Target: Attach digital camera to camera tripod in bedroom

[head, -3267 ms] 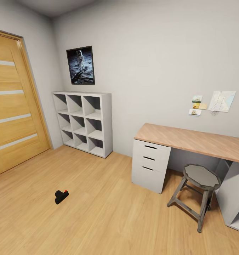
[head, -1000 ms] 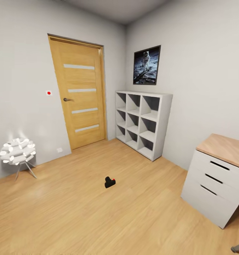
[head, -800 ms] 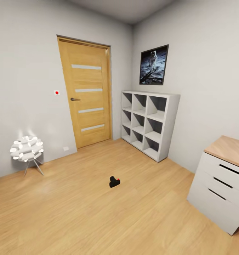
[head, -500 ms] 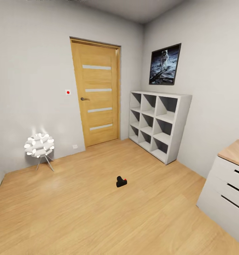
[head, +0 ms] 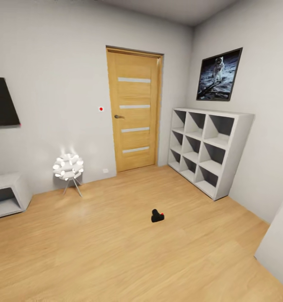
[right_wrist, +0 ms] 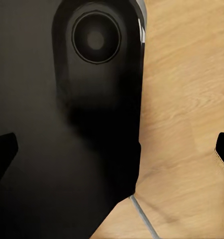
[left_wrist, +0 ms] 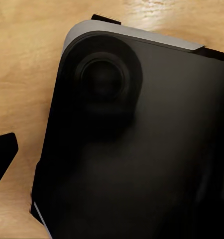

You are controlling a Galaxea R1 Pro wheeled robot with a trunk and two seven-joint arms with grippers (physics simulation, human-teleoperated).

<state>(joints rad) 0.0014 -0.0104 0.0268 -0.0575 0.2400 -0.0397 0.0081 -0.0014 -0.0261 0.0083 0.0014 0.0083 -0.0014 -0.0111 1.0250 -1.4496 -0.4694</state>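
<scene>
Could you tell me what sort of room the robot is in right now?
Probably a bedroom or living space at home: a closed wooden door, a white cube shelf beneath an astronaut picture, a wood floor with a small black camera lying on it.

- Room in a home, bedroom-like: grey painted walls (head: 53,50) and light wood plank floor (head: 95,251) are seen.
- Wooden door with four frosted strips (head: 134,111) is set in the far wall.
- White nine-cube open shelf unit (head: 208,151), framed astronaut moon poster (head: 219,75), and glowing white spiky floor lamp (head: 68,167) are seen.
- Black wall-mounted screen (head: 2,102) is hung above a low grey open cabinet (head: 5,195).
</scene>
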